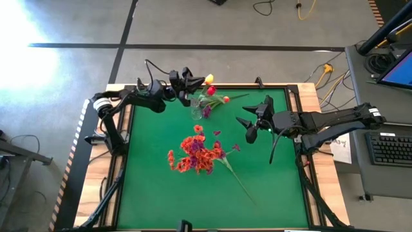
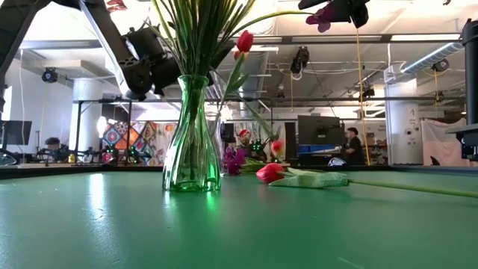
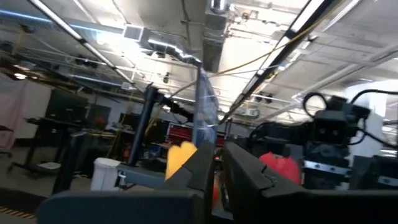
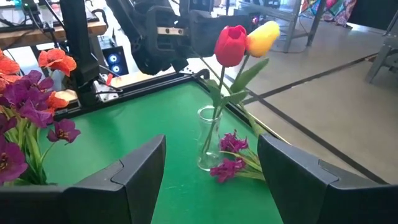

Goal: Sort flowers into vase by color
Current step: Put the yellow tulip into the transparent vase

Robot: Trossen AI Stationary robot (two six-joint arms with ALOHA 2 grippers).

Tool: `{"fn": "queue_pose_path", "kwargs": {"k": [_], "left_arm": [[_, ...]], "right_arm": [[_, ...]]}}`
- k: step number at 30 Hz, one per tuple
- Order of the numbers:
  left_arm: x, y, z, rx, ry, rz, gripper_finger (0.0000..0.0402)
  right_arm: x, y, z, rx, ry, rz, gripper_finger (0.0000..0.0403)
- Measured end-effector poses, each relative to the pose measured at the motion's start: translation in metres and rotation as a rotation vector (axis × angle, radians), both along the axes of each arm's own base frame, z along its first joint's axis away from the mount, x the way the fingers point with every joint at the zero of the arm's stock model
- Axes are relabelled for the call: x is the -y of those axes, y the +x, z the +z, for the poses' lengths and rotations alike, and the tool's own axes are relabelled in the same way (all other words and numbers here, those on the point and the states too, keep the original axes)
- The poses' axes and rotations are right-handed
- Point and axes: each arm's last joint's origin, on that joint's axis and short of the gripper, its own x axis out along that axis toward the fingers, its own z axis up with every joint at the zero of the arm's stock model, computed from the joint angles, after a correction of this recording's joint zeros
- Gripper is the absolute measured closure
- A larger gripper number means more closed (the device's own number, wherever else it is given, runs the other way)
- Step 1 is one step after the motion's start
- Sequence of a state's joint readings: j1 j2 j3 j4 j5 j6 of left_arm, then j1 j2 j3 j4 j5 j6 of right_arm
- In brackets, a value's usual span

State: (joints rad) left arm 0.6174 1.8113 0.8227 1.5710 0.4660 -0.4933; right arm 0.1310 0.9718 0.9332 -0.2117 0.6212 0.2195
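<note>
A small clear vase (image 4: 209, 146) stands near the far edge, with a red tulip (image 4: 230, 43) and a yellow tulip (image 4: 262, 37) upright in it. Purple sprays (image 4: 230, 155) lie at its foot, and a pink-red tulip (image 2: 270, 172) lies on the mat beside it. My left gripper (image 1: 199, 82) hovers at the tulip heads, shut. My right gripper (image 1: 246, 129) hangs open above the mat right of the vase, nothing between its fingers. Orange-red and purple sprays (image 1: 196, 151) stand in a taller glass vase (image 2: 190, 134) mid-table. My left gripper holds nothing between its two fingers. The fingers come from the table's left, slanting upward. The yellow and red tulip heads sit on either side, outside the fingers.
The green mat (image 1: 154, 187) lies bare along its near and left parts. A long green stem (image 1: 241, 185) runs from the taller vase's bunch toward the near right. Wooden rails (image 1: 302, 96) frame the mat.
</note>
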Motion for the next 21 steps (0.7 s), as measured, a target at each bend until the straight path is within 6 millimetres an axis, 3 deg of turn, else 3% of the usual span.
{"fn": "queue_pose_path", "kwargs": {"k": [6,11,21], "left_arm": [[0.002,-0.002,0.006,0.011,0.003,-0.022,0.0368],[0.003,-0.003,0.009,0.019,-0.002,-0.028,0.0366],[0.003,-0.003,0.009,0.020,-0.029,-0.043,0.0366]], "right_arm": [[0.002,0.003,-0.002,-0.021,-0.039,-0.025,0.0156],[0.015,0.015,-0.015,-0.109,-0.077,-0.086,0.0156],[0.068,0.037,-0.049,-0.302,-0.043,-0.117,0.0151]]}}
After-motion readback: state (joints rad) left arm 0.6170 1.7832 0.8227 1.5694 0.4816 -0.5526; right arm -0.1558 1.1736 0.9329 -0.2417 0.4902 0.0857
